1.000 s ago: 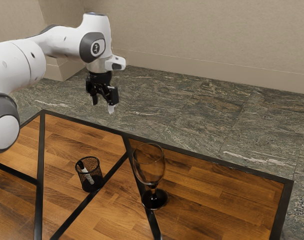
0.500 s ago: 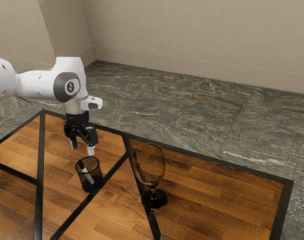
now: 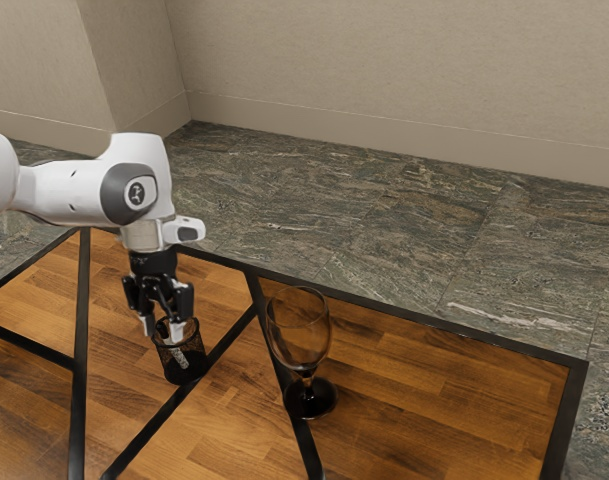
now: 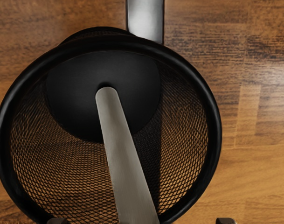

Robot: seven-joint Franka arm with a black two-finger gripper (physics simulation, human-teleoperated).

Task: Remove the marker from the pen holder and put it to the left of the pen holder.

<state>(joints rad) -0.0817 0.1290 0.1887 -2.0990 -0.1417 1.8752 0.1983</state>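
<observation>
My gripper is low over the black mesh pen holder, its two light fingertips apart at about the rim's height. The marker leans inside the holder, seen through the mesh. In the wrist view the grey marker slants from the dark base up to the rim of the pen holder. The tips of the gripper peek in there at the lower edge, well apart, with the marker's near end between them and a gap on each side.
A clear stemmed glass with a dark foot stands toward the exterior view's right of the holder. Dark strips divide the wooden table; one strip runs beside the holder in the wrist view.
My hand has swung toward the exterior view's left and come down from high above to the holder's rim. The holder, marker and glass have not moved.
</observation>
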